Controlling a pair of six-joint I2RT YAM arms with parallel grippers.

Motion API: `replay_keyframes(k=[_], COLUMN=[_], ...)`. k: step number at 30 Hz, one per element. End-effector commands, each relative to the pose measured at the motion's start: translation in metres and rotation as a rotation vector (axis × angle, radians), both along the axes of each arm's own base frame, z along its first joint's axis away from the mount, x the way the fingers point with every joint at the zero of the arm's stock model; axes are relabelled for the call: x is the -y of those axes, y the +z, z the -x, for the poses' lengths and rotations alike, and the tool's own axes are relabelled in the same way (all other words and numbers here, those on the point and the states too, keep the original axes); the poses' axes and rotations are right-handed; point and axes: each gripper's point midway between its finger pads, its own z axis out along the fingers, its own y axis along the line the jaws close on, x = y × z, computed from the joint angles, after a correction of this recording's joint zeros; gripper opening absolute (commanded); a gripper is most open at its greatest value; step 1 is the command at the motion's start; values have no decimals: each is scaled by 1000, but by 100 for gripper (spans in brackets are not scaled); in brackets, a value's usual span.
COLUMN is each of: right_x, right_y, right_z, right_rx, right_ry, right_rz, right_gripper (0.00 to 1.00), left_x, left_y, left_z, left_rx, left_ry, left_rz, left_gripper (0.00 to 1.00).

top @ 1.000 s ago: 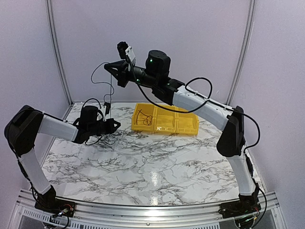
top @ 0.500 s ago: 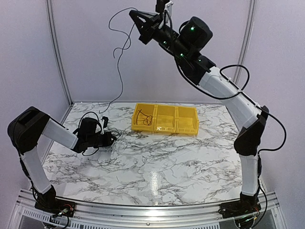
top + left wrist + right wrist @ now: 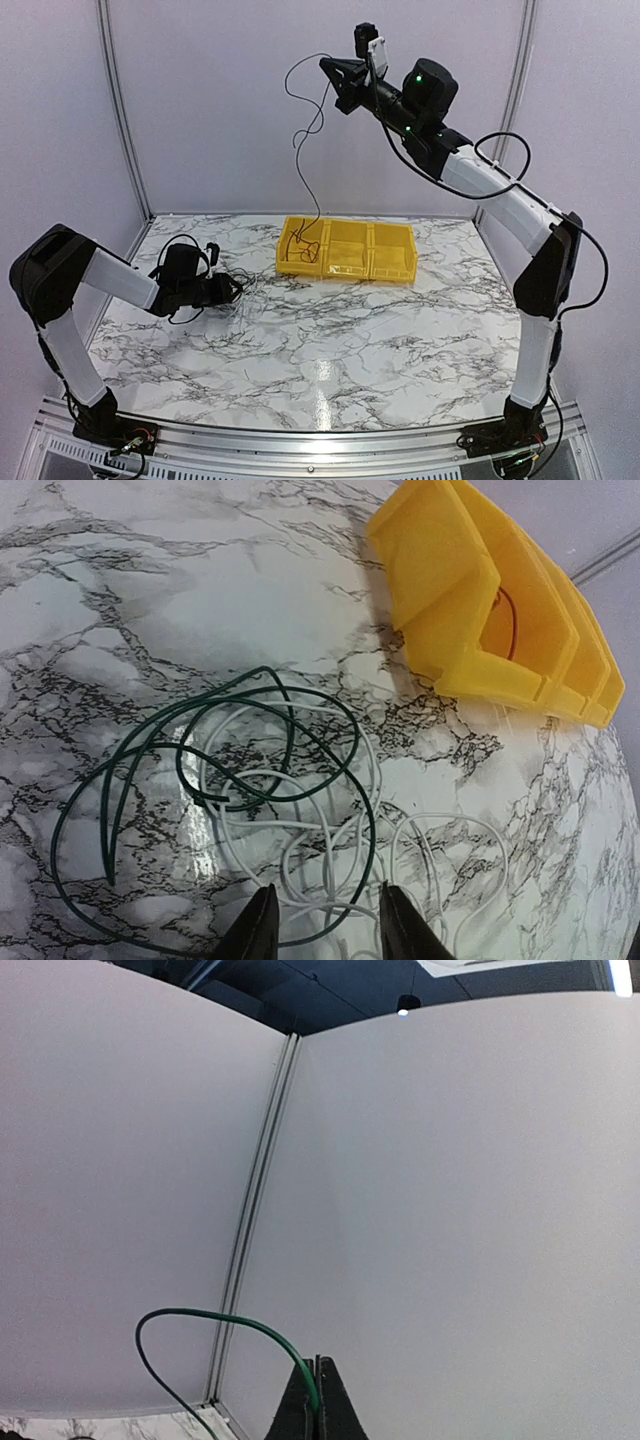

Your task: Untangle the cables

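One hanging cable [image 3: 306, 180], one yellow bin [image 3: 345, 270]

The top camera looks down from behind my bases over the whole table [image 3: 330, 340]. My left wrist camera sits close above it, sharing the yellow bin [image 3: 440, 570], upper right. My right wrist camera faces the wall [image 3: 450, 1210].

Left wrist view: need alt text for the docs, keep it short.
A loose tangle of dark green and white cables lies on the marble table. A few strands run into the gap between the open fingertips of the left gripper at the bottom edge. A yellow bin sits at the upper right, apart from the tangle.
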Motion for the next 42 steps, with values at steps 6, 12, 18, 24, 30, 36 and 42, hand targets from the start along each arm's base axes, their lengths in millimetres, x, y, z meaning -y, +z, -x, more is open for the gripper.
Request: replay_keyframes(k=[6,12,18,24,30,36,42], right_x=[52,65,75,91,92,96,102], right_y=[-37,-93,-133,-146,-118,-117,-123], right_z=[-36,-65,-90,-107,-96,-96,-101], right_rx=[-19,-106,-172,-224,-178,-150,-156], right_ry=[-146,-196,-242,-291,-269,-300,-319], right_rz=[90,156,200,184,161,186,196], right_gripper=[0,0,0,0,0,0,0], left_x=[-21,-30,-37,-45,-46,-49,-50], left_y=[14,37,38,38,43,61,69], left_z=[0,-5,-4,-3,-4,-7,-13], left_rx=[-91,-29,-38,-61,-52,4,14], left_ry=[92,109,130,160,163,164,154], left_rz=[-23,-58,-87,-120,-126,-142,-183], left_gripper=[42,44,44,44,44,45,45])
